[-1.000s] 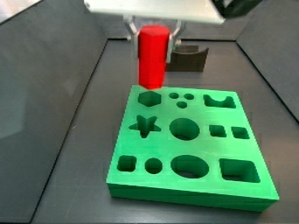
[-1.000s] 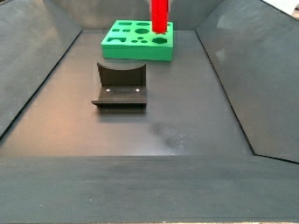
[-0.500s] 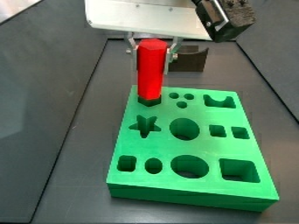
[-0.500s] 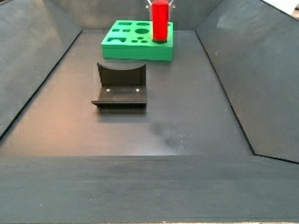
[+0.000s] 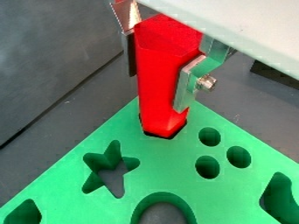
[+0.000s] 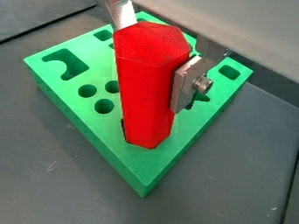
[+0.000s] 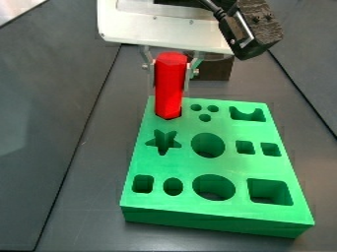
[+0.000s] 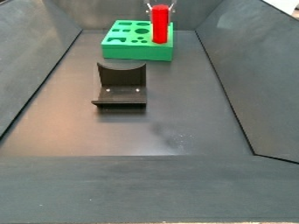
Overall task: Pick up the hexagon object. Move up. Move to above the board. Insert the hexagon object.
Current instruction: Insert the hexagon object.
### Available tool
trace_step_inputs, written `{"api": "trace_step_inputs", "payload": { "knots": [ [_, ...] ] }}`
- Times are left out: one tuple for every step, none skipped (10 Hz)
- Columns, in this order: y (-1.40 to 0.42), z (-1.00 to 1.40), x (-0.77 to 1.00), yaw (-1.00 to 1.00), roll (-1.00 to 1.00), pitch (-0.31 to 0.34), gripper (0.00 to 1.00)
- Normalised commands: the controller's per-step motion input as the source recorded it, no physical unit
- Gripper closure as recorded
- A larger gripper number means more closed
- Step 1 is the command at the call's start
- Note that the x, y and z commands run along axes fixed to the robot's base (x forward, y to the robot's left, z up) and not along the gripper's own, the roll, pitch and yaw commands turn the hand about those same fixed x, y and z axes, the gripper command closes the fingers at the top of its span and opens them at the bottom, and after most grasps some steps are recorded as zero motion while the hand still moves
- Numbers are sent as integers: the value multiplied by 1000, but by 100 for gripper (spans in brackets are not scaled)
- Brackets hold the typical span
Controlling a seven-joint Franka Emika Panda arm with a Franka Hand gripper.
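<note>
The hexagon object [image 7: 168,87] is a glossy red upright prism, held between the fingers of my gripper [image 7: 172,65]. Its lower end stands in the hexagon cut-out at the far corner of the green board [image 7: 211,219]. Both wrist views show the silver finger plates clamped on opposite faces of the prism [image 5: 162,79] [image 6: 146,87], with the gripper [image 5: 158,87] [image 6: 149,109] shut on it. The board [image 5: 176,171] [image 6: 155,173] has star, circle and square cut-outs around it. In a side view the prism [image 8: 159,24] stands upright on the board [image 8: 122,51], far back.
The dark fixture [image 8: 121,84] stands on the floor in front of the board in a side view, and behind the gripper in a side view [image 7: 215,67]. Sloped grey walls [image 8: 35,79] enclose the floor on both sides.
The gripper has moved straight down with the hexagon object. The prism's lower end has gone from just above the board into the hexagon cut-out.
</note>
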Motion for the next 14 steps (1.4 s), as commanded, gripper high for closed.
{"api": "trace_step_inputs", "payload": {
  "knots": [
    [-11, -149, 0, 57, 0, -44, 100],
    [0, -314, 0, 311, 103, -43, 100],
    [0, -326, 0, 294, 44, -66, 100],
    [-26, -240, 0, 217, 6, -57, 100],
    [-6, -154, 0, 174, 1, -31, 100],
    [0, -66, 0, 40, 0, -43, 100],
    [-23, -246, 0, 63, 0, -69, 100],
    [-43, -474, 0, 80, 54, -111, 100],
    [-54, -643, 0, 83, 141, -116, 100],
    [-51, -766, 143, 69, 224, -87, 100],
    [0, -757, 6, 180, 239, -96, 100],
    [0, -780, 0, 303, 204, -140, 100],
    [-34, -803, 0, 300, 177, -143, 100],
    [0, 0, 0, 0, 0, 0, 100]
  ]
}}
